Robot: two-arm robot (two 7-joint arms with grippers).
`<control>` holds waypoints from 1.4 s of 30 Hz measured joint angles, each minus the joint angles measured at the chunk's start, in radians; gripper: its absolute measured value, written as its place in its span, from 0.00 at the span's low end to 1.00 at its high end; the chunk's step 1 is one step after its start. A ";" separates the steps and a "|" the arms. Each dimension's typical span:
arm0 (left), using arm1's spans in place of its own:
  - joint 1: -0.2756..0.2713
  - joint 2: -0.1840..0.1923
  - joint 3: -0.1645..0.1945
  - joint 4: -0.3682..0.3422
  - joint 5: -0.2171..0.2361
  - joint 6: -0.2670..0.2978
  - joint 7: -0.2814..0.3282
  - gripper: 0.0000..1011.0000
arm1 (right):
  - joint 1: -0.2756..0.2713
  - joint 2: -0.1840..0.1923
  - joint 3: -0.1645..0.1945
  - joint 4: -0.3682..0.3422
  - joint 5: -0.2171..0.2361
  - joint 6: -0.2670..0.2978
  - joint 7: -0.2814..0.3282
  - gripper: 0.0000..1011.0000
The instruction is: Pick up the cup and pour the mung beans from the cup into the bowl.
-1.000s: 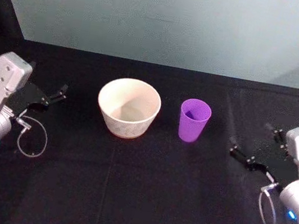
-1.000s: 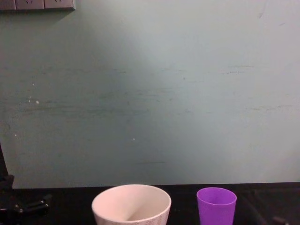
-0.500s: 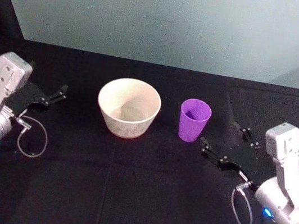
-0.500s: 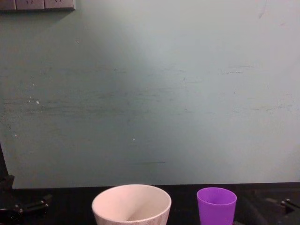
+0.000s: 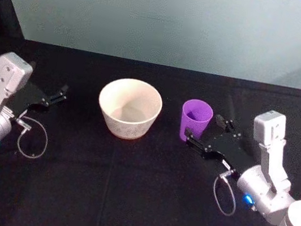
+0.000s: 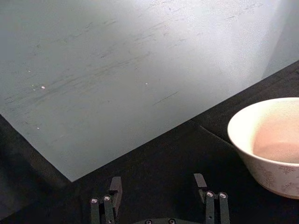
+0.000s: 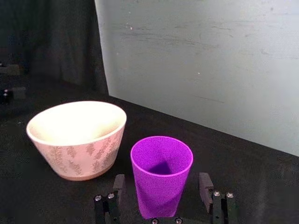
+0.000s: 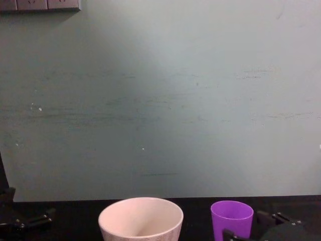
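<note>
From my seat at the controls, nearest to me is the black cloth-covered table (image 5: 126, 195). On it, to the right, the right gripper (image 5: 204, 128) reaches forward and inward. Its black fingers (image 7: 118, 183) are spread wide and released, one on each side of the small bright purple plastic cup (image 5: 195, 122). On the right wrist view I see a sliver of gap between each finger and the cup's side, so nothing is grasped. The cup stands upright on the table with its mouth open to the ceiling. A shadow shows as a small dark patch low inside it; I cannot make out any mung beans.

Just to the left of the cup, apart from it, the wide cream-coloured round bowl (image 5: 128, 125) with a faint leaf pattern outside stands upright. The left gripper (image 5: 61, 93) rests well apart at the table's left side, its fingers likewise spread and empty. Beyond everything stands a pale grey-green wall (image 5: 182, 20).
</note>
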 joint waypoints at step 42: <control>0.000 0.000 0.000 0.000 0.000 0.000 0.000 0.99 | 0.086 -0.137 0.063 0.177 -0.053 -0.004 0.083 0.99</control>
